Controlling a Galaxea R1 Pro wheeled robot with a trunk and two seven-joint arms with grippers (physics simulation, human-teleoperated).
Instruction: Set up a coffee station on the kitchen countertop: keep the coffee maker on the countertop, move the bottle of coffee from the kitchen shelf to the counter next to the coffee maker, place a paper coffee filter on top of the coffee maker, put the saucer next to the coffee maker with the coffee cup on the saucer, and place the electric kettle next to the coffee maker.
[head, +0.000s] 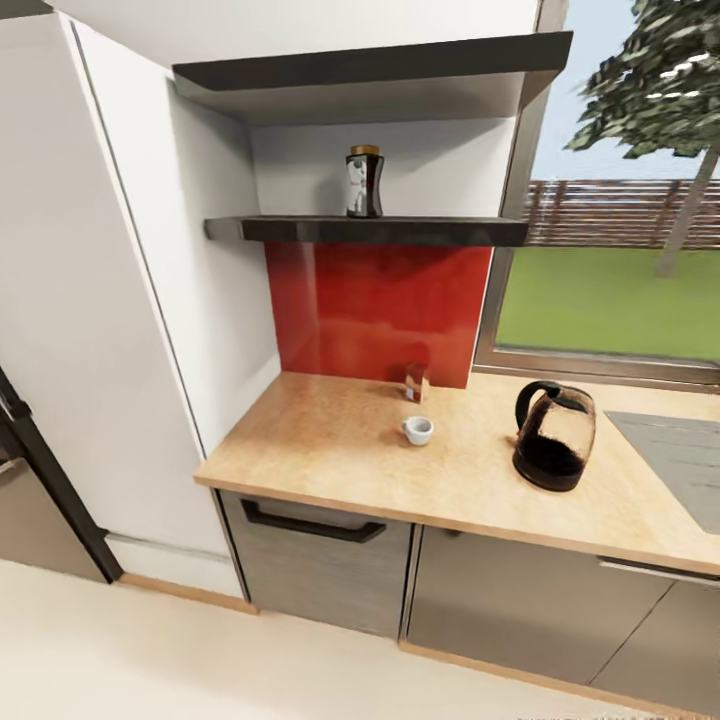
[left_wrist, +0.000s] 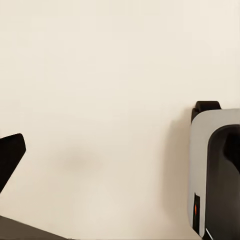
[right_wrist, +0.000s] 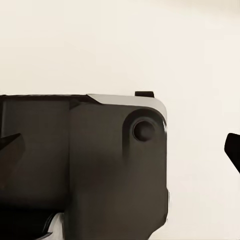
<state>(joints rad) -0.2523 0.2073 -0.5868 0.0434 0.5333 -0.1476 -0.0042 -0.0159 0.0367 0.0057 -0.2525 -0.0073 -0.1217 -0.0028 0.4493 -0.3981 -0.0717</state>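
Observation:
The bottle of coffee (head: 364, 181), dark with a gold lid, stands upright on the kitchen shelf (head: 300, 230), the lower of two dark slabs. Below it on the kitchen countertop (head: 300, 440) sits the white coffee cup (head: 418, 430). The electric kettle (head: 555, 436), glass with dark liquid, stands to the cup's right. A small brownish-white piece (head: 416, 382) stands by the red backsplash, too small to identify. The coffee maker and the saucer are out of view. My left gripper (left_wrist: 120, 150) and right gripper (right_wrist: 120, 147) hang open over pale floor, holding nothing.
A tall white cabinet (head: 90, 300) flanks the counter on the left. A grey inset panel (head: 680, 460) lies in the counter at the far right, under a window (head: 610, 290). Grey drawers with a black handle (head: 312, 524) sit below. Parts of my own base (right_wrist: 100, 165) show in both wrist views.

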